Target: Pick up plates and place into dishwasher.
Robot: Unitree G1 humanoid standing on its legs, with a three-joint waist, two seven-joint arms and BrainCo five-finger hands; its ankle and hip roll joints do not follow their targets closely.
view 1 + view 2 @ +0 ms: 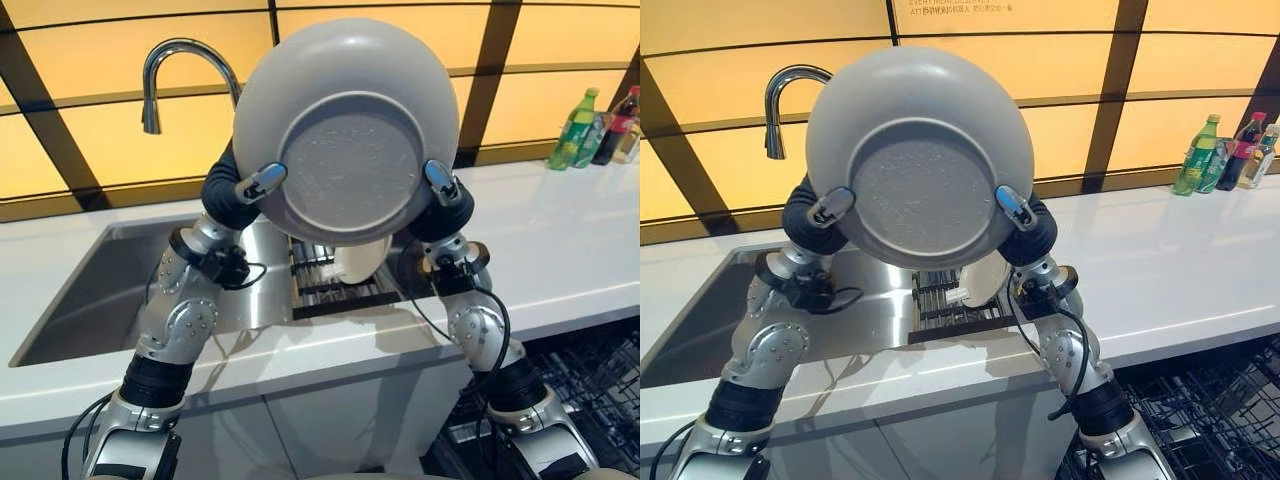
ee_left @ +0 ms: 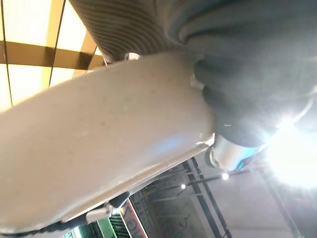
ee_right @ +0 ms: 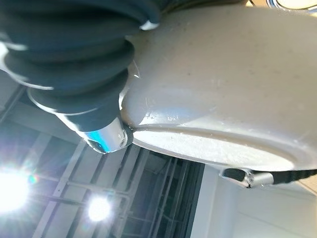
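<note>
A large grey plate (image 1: 345, 125) is held up over the sink, tilted on edge with its underside towards me. My left hand (image 1: 240, 190) grips its left rim and my right hand (image 1: 447, 195) grips its right rim. Each thumb presses on the underside near the foot ring, while the fingers are hidden behind the plate. The left wrist view shows the plate (image 2: 99, 144) close up, and in the right wrist view the plate (image 3: 223, 84) rests against the thumb (image 3: 106, 136). A second, white plate (image 1: 358, 260) stands in a dark rack (image 1: 315, 290) below.
A steel sink (image 1: 110, 290) with a curved faucet (image 1: 170, 60) sits in the white counter (image 1: 570, 240). Several drink bottles (image 1: 578, 128) stand at the far right. The open dishwasher's wire rack (image 1: 590, 390) lies low on the right.
</note>
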